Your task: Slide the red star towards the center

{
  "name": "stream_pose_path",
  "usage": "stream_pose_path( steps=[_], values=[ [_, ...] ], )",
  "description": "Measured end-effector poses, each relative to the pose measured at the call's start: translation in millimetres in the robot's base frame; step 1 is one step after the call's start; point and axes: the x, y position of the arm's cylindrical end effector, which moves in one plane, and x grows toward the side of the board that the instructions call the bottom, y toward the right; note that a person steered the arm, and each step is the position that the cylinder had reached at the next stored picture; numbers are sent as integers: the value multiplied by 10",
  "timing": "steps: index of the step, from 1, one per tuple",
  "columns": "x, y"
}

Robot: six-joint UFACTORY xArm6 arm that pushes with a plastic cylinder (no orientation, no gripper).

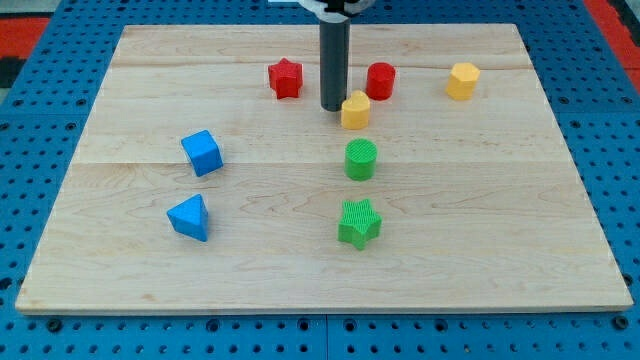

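Observation:
The red star (285, 78) lies on the wooden board (150, 260) near the view's top, left of the middle. My tip (333, 106) stands to the star's right and a little lower, with a gap between them. It is just left of a yellow block (355, 110), close to or touching it. A red cylinder (380, 80) lies to the right of the rod.
A yellow hexagonal block (462, 81) lies at the top right. A green cylinder (361, 159) and a green star (359, 222) lie below the tip. A blue cube (202, 153) and a blue triangular block (190, 217) lie at the left.

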Motion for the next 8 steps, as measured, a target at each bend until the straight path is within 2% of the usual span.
stream_pose_path(
  steps=[2, 3, 5, 8],
  values=[
    [39, 166],
    [-31, -5],
    [-483, -702],
    [-514, -1726]
  ],
)
